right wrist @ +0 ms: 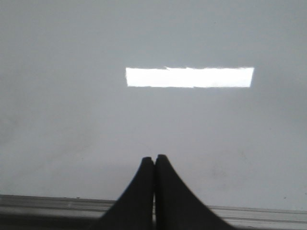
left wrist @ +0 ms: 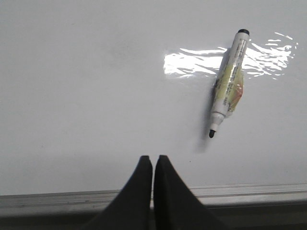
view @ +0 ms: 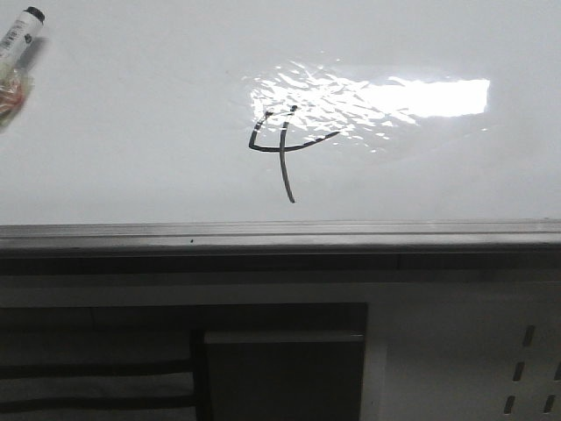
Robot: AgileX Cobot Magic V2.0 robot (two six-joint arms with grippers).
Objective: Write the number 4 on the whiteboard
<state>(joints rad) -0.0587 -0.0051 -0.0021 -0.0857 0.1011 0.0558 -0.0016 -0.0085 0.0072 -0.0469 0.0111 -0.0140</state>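
The whiteboard (view: 131,132) fills the upper front view, glossy white with a glare patch. A thin black number 4 (view: 285,145) is drawn on it near the middle, just left of the glare. A white marker (left wrist: 228,88) with a yellow label and bare black tip lies loose on the board; in the front view only its end shows, at the far left (view: 19,35). My left gripper (left wrist: 153,159) is shut and empty, hovering over the board's near edge, apart from the marker. My right gripper (right wrist: 154,158) is shut and empty over bare whiteboard (right wrist: 72,120).
A grey metal rail (view: 280,235) runs along the board's near edge; it also shows in the left wrist view (left wrist: 249,191) and the right wrist view (right wrist: 48,203). Below it stand a dark box (view: 285,373) and a white perforated panel (view: 526,368).
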